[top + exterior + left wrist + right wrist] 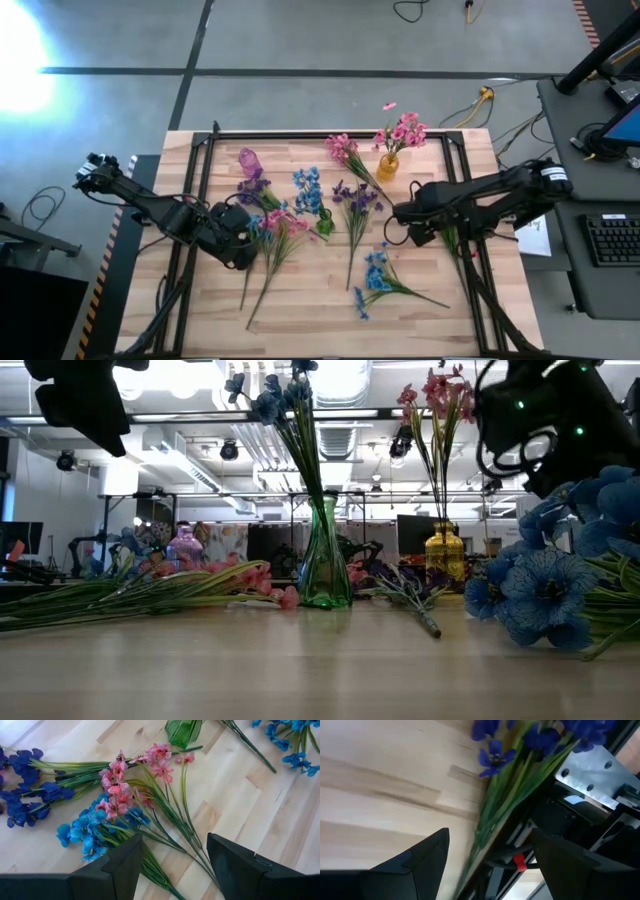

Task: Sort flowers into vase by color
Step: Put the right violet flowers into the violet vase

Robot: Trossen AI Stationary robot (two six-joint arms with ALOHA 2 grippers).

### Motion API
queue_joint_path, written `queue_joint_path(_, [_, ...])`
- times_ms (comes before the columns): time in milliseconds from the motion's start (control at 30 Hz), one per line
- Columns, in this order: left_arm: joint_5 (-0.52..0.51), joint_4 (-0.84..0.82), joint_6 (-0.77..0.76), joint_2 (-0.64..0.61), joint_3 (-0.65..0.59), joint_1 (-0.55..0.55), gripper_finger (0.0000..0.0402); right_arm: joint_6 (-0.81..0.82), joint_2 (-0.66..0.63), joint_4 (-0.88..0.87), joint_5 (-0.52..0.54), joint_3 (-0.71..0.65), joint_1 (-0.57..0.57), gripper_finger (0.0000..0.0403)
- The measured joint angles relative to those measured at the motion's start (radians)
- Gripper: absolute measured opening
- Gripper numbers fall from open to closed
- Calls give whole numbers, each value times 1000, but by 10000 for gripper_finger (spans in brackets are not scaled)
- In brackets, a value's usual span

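Sorting is midway: the left gripper, fingers apart and empty, hovers over a pink sprig at the table's nine o'clock. It must descend, pinch its stem. The right gripper, also spread, is moving at three o'clock.

Landmark: green vase, mid-table. Left of it — a tangle of pink sprigs and purple sprigs lying flat, touching the vase foot; no bare wood there. Left gripper hangs open over that tangle. Right of the vase, a purple sprig blocks, then the right gripper, open. Behind it: purple vase, yellow vase. In front — bare wood, free, bounded right by a blue sprig.
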Motion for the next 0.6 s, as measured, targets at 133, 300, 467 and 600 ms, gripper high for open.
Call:
queue_joint_path(133, [-20, 0, 10, 0, 0, 0, 210, 14, -1, 27, 0, -59, 0, 270])
queue_joint_path(300, [-24, 0, 17, 0, 0, 0, 210, 12, 13, 93, -2, -93, 0, 257])
queue_joint_path(467, [-25, 2, 17, 0, 0, 0, 210, 3, 60, 108, 1, -97, 0, 243])
queue_joint_path(600, [-26, 3, 16, 0, 0, 0, 210, -2, 117, 111, -3, -98, -3, 233])
